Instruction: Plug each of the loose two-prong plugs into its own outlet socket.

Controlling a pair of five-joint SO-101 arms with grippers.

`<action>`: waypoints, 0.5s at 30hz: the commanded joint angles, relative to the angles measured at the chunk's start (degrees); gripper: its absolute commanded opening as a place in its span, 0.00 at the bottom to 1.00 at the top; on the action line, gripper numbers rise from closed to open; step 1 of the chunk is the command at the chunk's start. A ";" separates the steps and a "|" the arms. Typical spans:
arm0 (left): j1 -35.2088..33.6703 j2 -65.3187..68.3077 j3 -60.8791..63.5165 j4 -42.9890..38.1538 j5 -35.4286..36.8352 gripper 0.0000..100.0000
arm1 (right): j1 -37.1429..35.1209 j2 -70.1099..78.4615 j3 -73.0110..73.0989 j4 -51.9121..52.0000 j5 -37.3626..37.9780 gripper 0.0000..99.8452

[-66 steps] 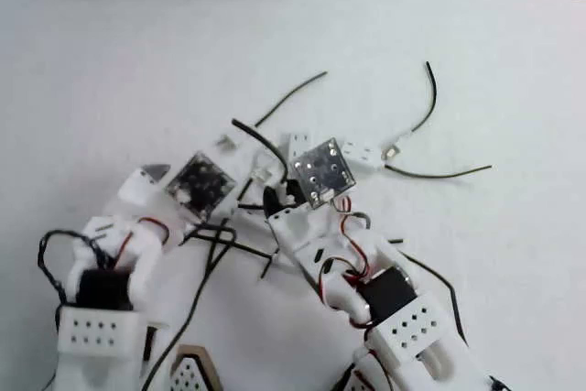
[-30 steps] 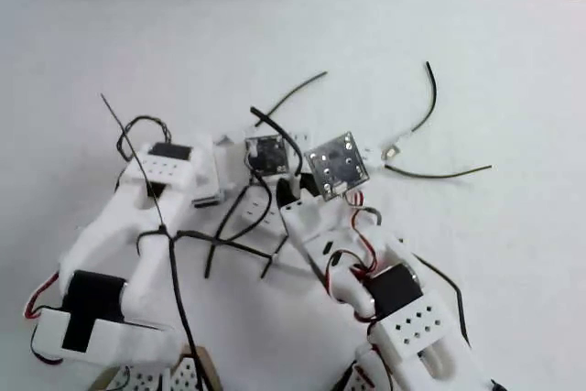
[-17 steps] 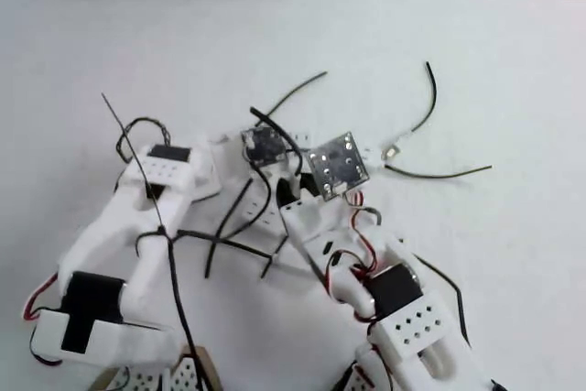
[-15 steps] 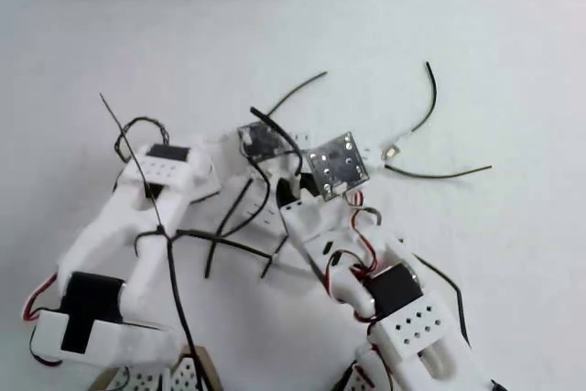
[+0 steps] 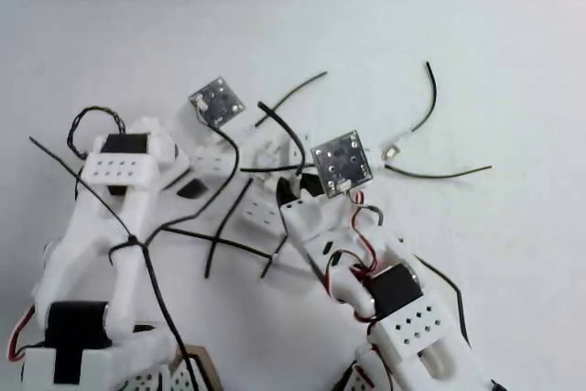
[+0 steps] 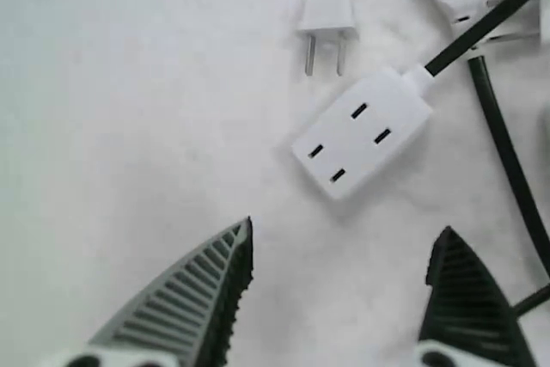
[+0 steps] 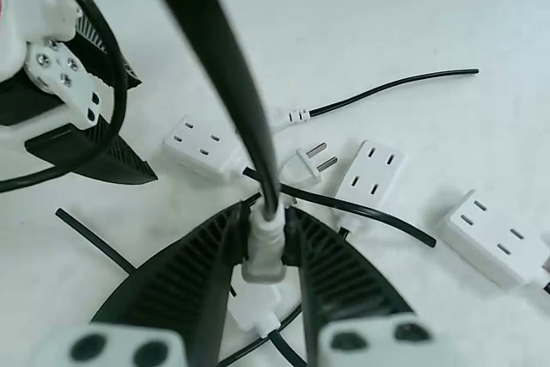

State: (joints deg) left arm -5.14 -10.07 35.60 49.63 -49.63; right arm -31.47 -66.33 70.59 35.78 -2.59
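- Across the whole high view lies the white table [image 5: 476, 43], and all the parts of the task are on it, near the middle.
- On my left side the left arm [image 5: 110, 226] stands bent over the table. It is the bigger shape in the high view.
- From the lower right corner the right arm [image 5: 403, 313] goes toward the middle of the table.
- I see the left gripper [image 6: 344, 231] low over the bare table with its two fingers spread wide. Nothing is between them.
- I see the right gripper [image 7: 265, 212] pinching a white cable end [image 7: 262, 251]. A thick black cord [image 7: 215, 66] rises from this end. I cannot see whether it carries prongs, because the fingers cover it.
- Just ahead of the left gripper lies the nearest outlet block [image 6: 361, 135], flat, with its four slots facing up and free. A black cord comes out of one end of it.
- Beyond the right gripper I count three white outlet blocks [image 7: 494, 236] lying flat on the table, each apart from the others.
- Just beside the nearest outlet block lies the loose plug [image 6: 326, 16]. It is white, its two prongs point toward the block, but it does not touch it and sits in no socket.
- Far from both grippers, some thin black cable pieces [image 5: 438, 173] lie curved on the table.
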 commanded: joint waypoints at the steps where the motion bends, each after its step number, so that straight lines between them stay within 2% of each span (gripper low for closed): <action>1: 0.31 5.32 -6.59 -2.64 -2.99 0.32 | 0.40 -0.57 -0.18 -1.19 -0.35 0.02; 5: 0.22 15.08 -14.42 -2.11 -6.15 0.32 | 0.31 -0.57 -0.18 -1.19 -0.35 0.02; 8: 0.66 20.09 -20.40 2.29 -9.05 0.32 | 0.48 -0.57 -0.18 -1.19 -0.35 0.02; 11: 1.80 23.08 -25.67 6.68 -9.41 0.32 | 0.48 -0.57 -0.18 -1.19 -0.35 0.02; 15: 2.51 27.30 -29.10 7.38 -9.67 0.32 | 0.48 -0.57 -0.18 -1.19 -0.35 0.02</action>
State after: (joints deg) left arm -4.26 15.87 11.16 56.04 -58.59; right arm -31.47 -66.33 70.59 35.78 -2.59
